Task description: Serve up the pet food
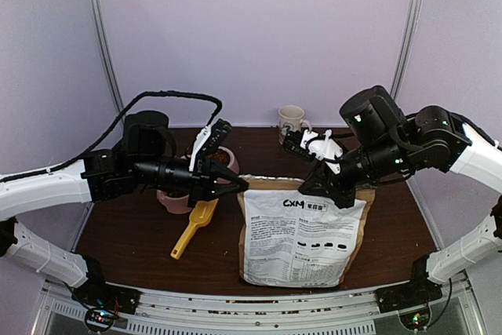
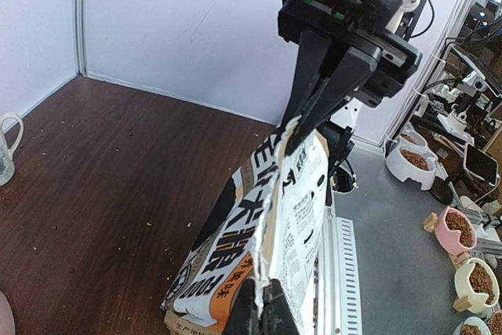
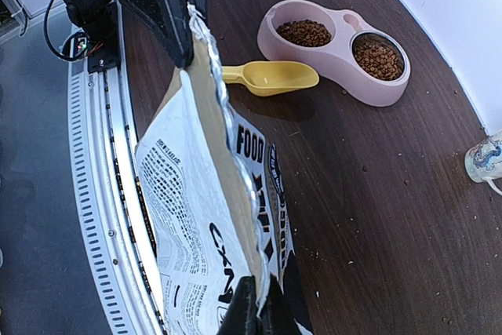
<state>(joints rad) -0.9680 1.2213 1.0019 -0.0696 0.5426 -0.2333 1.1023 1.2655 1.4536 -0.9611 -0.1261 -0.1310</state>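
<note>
The tan-and-white printed bag [image 1: 298, 233] lies in the middle of the table, its opened top edge lifted. My left gripper [image 1: 238, 187] is shut on the top edge's left end [image 2: 267, 307]. My right gripper [image 1: 323, 191] is shut near the edge's middle. Each gripper shows in the other's wrist view, the right one [image 2: 302, 127] and the left one [image 3: 182, 33]. The pet food [image 3: 306, 33] fills both wells of a pink double bowl [image 3: 333, 56], partly hidden under my left arm in the top view [image 1: 174, 200]. Inside the bag nothing shows.
A yellow scoop [image 1: 194, 229] lies empty between bowl and bag, also in the right wrist view [image 3: 271, 78]. A mug [image 1: 292, 119] stands at the back. Crumbs dot the wooden table [image 2: 118, 162]. Other bowls of kibble [image 2: 453, 229] sit on a bench beyond the table.
</note>
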